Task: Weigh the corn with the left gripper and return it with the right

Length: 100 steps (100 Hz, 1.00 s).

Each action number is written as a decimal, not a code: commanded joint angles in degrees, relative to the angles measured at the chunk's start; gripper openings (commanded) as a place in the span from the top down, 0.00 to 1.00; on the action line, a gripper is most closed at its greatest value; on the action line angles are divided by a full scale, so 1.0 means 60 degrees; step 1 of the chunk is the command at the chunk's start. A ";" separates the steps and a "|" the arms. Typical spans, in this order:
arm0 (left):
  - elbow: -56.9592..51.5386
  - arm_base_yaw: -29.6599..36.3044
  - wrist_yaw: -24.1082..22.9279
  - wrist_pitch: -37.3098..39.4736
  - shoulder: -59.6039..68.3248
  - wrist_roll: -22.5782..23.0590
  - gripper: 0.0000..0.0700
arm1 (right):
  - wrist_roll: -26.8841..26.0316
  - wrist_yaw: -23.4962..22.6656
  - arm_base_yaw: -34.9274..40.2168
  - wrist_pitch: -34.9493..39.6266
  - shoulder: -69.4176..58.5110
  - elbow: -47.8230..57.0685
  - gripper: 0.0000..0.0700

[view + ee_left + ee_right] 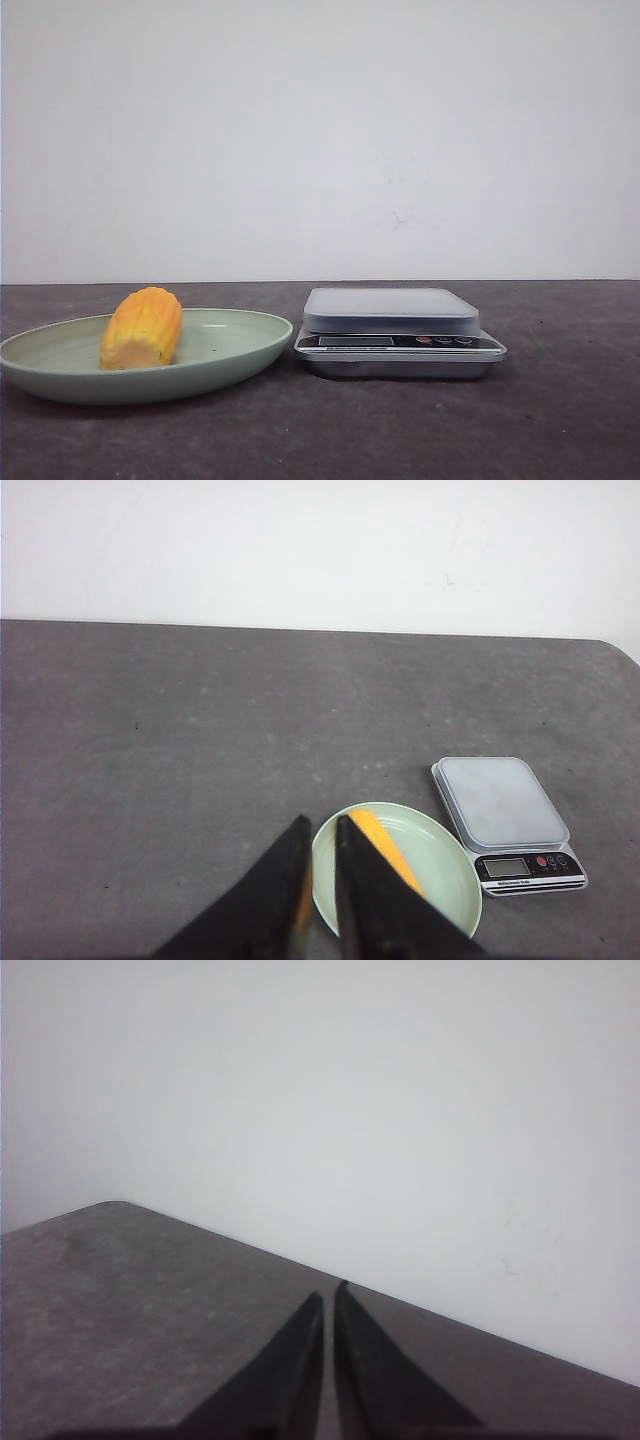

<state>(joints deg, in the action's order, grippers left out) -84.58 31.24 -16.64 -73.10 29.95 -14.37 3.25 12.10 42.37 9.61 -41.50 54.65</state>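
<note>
bare dark table (560, 420) lies right of the scale (398, 332); plate (240, 350) nearly touches scale.

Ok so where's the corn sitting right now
In the front view the corn lies on its side in the pale green plate on the table's left, with the kitchen scale just right of the plate.

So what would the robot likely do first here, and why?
Probably open the left gripper and lower it toward the corn. The corn lies on the green plate, the scale beside it is bare, and the gripper's fingers sit nearly closed, high above the plate.
</note>
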 commanded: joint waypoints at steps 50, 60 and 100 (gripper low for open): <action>-0.0146 0.0044 -0.0044 0.0127 0.0055 0.0033 1.00 | 0.0076 -0.0095 -0.0259 -0.0022 0.0226 0.0124 0.98; -0.0146 0.0044 -0.0047 0.0131 0.0055 0.0033 1.00 | 0.0157 0.0007 -0.1031 0.0182 0.0601 -0.0317 0.98; -0.0146 0.0044 -0.0047 0.0127 0.0055 0.0033 1.00 | -0.0685 -0.1490 -0.4838 -0.3034 0.3927 -0.6841 0.98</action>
<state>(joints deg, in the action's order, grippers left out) -84.58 31.24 -16.64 -73.06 29.95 -14.37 2.90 4.36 15.16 -6.79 -22.13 18.20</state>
